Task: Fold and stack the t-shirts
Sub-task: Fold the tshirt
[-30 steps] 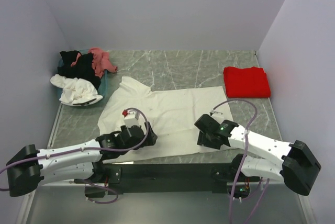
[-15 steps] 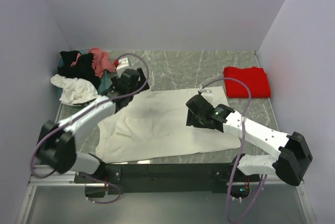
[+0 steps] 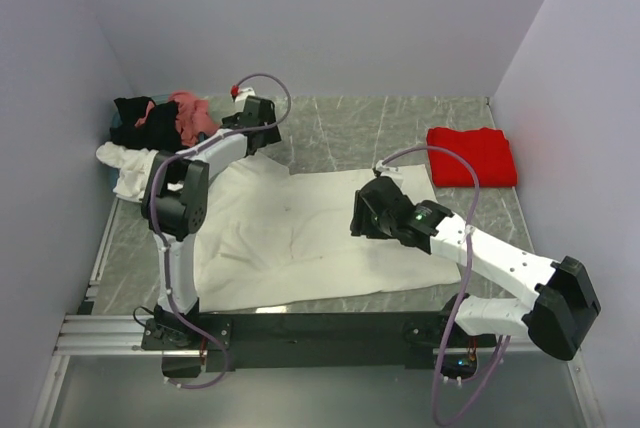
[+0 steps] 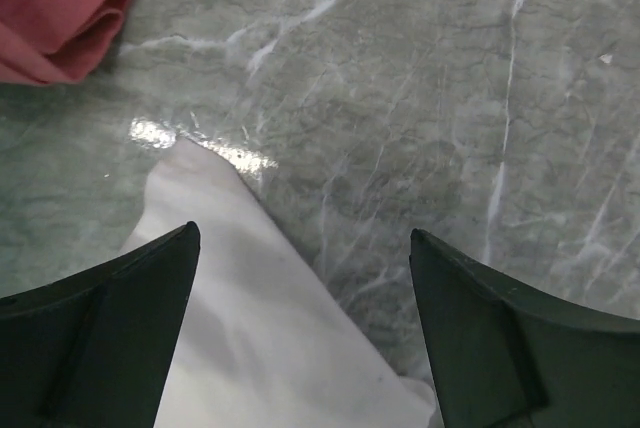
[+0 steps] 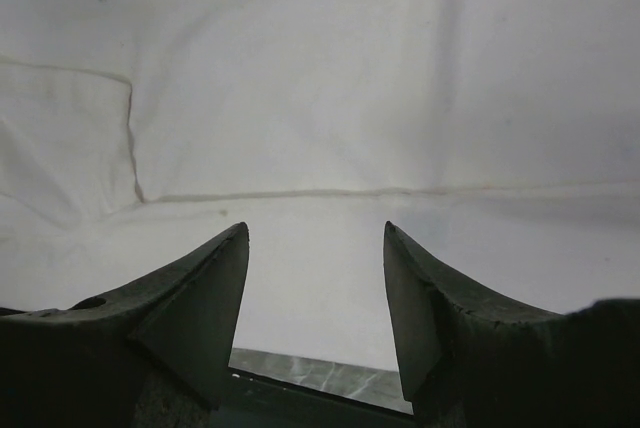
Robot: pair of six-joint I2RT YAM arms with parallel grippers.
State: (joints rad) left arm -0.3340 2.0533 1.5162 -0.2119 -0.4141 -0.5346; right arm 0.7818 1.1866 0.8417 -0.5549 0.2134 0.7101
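Big cream tee, flat, unfolded, lightly wrinkled

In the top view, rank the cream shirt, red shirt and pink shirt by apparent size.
1. cream shirt, spread flat
2. red shirt, folded
3. pink shirt, bunched, partly hidden

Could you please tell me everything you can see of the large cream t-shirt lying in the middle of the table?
The large cream off-white cloth t-shirt lies spread open and mostly flat on the grey marbled tabletop. It is lightly creased, and one short sleeve points toward the far left. Stitched seams show in the right wrist view. Nothing grips it: the left claw stands open over that sleeve's tip, and the right claw is open just above its right half. Neither touches it.
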